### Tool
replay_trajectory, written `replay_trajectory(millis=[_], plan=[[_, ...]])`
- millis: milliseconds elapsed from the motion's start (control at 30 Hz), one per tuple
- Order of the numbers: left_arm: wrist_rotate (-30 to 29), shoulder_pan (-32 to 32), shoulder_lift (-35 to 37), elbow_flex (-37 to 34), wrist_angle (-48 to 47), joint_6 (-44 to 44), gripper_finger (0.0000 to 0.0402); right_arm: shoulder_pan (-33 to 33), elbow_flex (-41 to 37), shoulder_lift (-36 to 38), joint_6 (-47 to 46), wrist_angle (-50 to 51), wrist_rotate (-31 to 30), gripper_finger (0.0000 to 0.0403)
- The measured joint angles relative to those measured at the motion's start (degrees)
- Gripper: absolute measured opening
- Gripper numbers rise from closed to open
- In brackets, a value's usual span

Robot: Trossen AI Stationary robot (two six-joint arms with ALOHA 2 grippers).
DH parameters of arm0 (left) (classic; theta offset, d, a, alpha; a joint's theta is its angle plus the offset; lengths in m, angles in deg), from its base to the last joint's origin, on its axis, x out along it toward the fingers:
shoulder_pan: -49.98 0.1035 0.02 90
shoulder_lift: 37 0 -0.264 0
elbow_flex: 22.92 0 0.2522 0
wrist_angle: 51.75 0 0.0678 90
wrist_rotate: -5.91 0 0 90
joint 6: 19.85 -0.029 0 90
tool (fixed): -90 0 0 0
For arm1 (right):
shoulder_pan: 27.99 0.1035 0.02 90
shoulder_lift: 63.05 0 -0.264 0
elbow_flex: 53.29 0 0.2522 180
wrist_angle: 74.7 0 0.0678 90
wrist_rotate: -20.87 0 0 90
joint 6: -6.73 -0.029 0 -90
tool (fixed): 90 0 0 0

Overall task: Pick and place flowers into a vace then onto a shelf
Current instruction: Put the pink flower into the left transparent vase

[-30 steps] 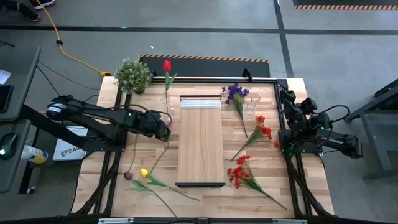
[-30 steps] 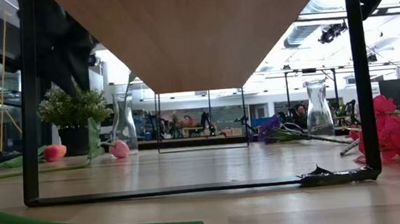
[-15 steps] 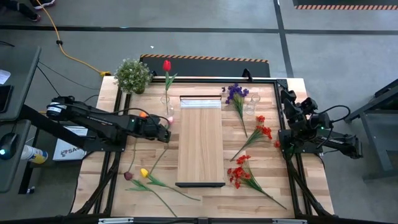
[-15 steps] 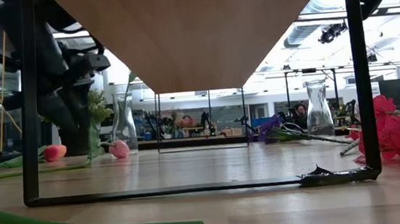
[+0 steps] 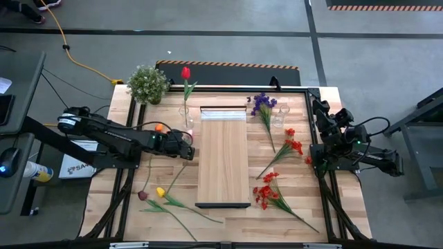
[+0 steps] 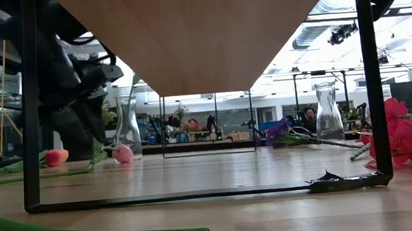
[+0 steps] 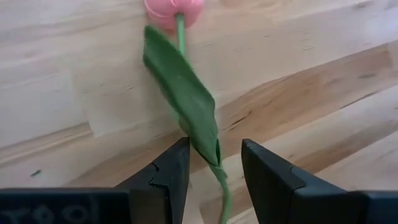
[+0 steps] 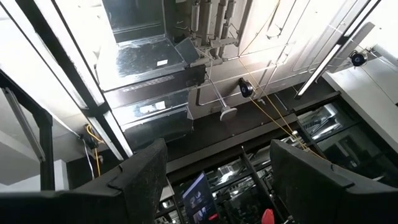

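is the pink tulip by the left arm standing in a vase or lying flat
Lying flat: the pink tulip rests on the tabletop, its stem between the left gripper's open jaws.

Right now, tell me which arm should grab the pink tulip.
Left. The left gripper has its open fingers on either side of the pink tulip stem by the shelf. The right gripper is parked at the table's right edge, pointing upward.

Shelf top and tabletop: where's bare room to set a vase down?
The shelf top is bare along its whole length. The tabletop is bare in front of the right half of the shelf's near end. Crowded: red sprays and the purple sprig right of it; the left hand over the pink tulip, with the yellow tulip nearer, on the left.
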Motion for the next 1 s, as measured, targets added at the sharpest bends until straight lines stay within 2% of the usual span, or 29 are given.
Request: replay_trajectory(millis=[300,600,733,933,1000], plan=[[-1.4,1.0,-7.6,0.0,2.3,1.7,0.0179,0.0,0.0,0.0,-0.1,0.0,0.0,0.0272],[-1.2,3.4,-9.5,0.2,5.0,1.6,0.0172,0.0,0.0,0.0,-0.7,0.0,-0.2,0.0272],[-1.5,3.3,-9.5,0.1,4.9,1.7,0.0136,0.0,0.0,0.0,-0.8,0.1,-0.2,0.0271],[-2.3,3.4,-9.4,0.0,4.8,3.3,0.0045,0.0,0.0,0.0,-0.3,0.1,-0.2,0.0271],[-2.6,3.4,-9.2,0.0,5.0,4.2,0.0031,0.0,0.0,0.0,-0.3,0.1,-0.2,0.0271]])
